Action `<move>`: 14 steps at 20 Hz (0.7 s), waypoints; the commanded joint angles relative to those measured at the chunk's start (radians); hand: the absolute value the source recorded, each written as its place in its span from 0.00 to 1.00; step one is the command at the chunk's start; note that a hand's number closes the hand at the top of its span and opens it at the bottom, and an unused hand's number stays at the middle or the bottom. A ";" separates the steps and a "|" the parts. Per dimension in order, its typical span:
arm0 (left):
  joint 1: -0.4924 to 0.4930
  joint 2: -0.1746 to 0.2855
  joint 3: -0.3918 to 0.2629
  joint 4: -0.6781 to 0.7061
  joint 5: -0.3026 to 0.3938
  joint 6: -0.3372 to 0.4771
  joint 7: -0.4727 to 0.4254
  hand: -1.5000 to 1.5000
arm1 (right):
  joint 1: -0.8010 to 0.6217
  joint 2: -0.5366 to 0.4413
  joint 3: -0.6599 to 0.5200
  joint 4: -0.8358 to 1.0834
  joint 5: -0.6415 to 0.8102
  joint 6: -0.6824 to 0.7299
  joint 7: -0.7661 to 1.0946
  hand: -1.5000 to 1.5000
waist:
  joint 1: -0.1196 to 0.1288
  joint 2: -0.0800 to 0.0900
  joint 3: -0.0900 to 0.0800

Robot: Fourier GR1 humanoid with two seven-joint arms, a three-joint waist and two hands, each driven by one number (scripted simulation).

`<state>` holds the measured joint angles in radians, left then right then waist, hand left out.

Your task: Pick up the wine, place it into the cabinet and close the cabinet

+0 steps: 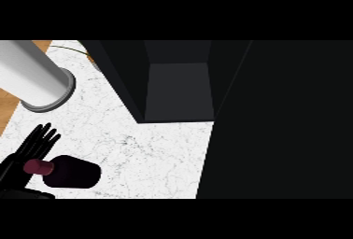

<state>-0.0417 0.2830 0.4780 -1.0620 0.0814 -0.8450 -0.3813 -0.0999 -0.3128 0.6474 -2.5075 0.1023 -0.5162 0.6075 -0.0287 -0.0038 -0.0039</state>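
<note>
Head view, 1 hand visible.

Counter (151,158): white marbled top, bare across the middle.

Cabinet (178,88): dark, at top centre, standing on the counter. It is open and the grey inner compartment shows. Its door (289,121) is swung out and fills the right side of the view as 1 dark panel.

Wine bottle (74,172): on the counter at lower left, well apart from the cabinet opening. Dark body, maroon cap (38,166) pointing toward view left. From this steep angle I cannot tell whether it stands or lies on its side.

Left hand (24,154): lower left corner, fingers (43,136) straight and spread, pointing up-right, not curled round anything. The cap overlaps the palm area; contact looks likely but is not certain.

Grey cylinder (34,74): upper left, tilted, rimmed end resting near the counter's left edge.
</note>
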 commanded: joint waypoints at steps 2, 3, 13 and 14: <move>-0.020 -0.013 -0.067 0.120 -0.090 -0.049 -0.219 0.00 | 0.016 -0.033 0.001 -0.126 0.075 0.004 0.028 0.00 | 0.002 0.002 0.000; -0.035 0.017 -0.051 0.141 -0.042 -0.080 -0.170 0.00 | 0.009 -0.016 0.045 -0.143 0.126 -0.026 0.053 0.00 | -0.001 -0.002 0.000; -0.067 0.026 -0.156 0.272 -0.056 -0.108 -0.246 0.00 | 0.043 -0.085 0.004 -0.157 0.060 -0.031 0.028 0.00 | -0.005 -0.001 0.000; -0.097 0.032 -0.164 0.288 -0.062 -0.095 -0.245 0.00 | 0.033 -0.080 0.010 -0.145 0.057 -0.030 0.007 0.00 | -0.006 0.000 0.000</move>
<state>-0.1076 0.2967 0.3360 -0.8276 0.0222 -0.7982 -0.4975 -0.1094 -0.3624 0.6428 -2.5005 0.0935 -0.5488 0.5776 -0.0324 -0.0036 -0.0041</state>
